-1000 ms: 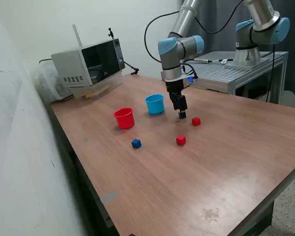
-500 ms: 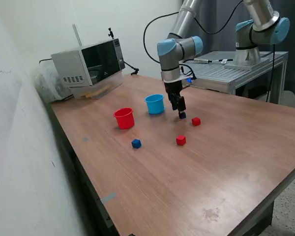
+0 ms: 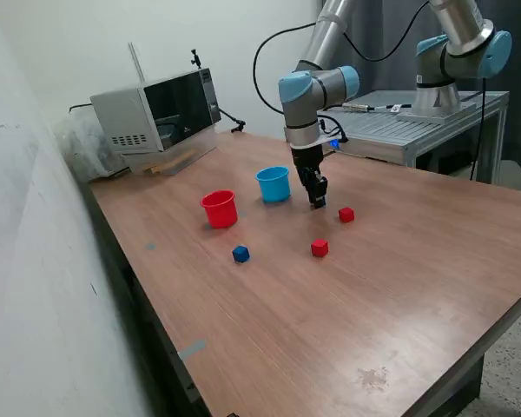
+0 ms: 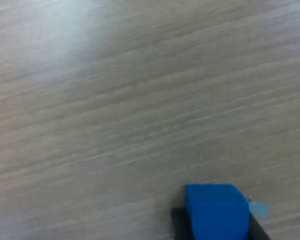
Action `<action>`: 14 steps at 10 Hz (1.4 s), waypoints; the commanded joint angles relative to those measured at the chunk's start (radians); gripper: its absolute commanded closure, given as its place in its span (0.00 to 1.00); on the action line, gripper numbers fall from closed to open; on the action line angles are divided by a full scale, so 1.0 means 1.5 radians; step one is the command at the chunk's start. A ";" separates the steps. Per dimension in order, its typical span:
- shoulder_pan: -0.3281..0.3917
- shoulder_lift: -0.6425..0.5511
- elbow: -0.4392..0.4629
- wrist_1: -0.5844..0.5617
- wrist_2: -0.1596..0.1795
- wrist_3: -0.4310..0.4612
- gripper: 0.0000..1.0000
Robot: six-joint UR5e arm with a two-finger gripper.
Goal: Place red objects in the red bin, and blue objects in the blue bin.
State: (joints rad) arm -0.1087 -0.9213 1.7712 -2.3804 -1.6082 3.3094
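Observation:
My gripper (image 3: 317, 200) hangs just above the table, to the exterior view's right of the light blue cup (image 3: 273, 184). It is shut on a dark blue cube (image 4: 216, 211), which fills the lower part of the wrist view over blurred wood; in the exterior view the fingers hide it. The red cup (image 3: 219, 209) stands to the exterior view's left of the blue cup. A second dark blue cube (image 3: 240, 254) lies in front of the red cup. Two red cubes lie on the table, one (image 3: 346, 215) close beside my gripper and one (image 3: 319, 248) nearer the front.
A microwave (image 3: 156, 109) stands at the back left of the wooden table (image 3: 399, 287). A second arm (image 3: 456, 52) is mounted on a metal bench (image 3: 417, 122) at the back right. A wall runs along the exterior view's left.
My gripper has come down a little and shifted slightly toward the blue cup, closing on the dark blue cube. The other cubes and cups have not moved.

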 commanded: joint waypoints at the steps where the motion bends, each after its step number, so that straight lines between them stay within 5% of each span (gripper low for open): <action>1: 0.000 -0.013 0.001 0.000 -0.020 -0.021 1.00; 7: -0.004 -0.113 -0.017 0.034 -0.021 -0.071 1.00; 14: -0.118 -0.123 -0.050 0.032 -0.015 -0.107 1.00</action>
State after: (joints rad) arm -0.2592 -1.1101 1.7003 -2.3327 -1.6311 3.1526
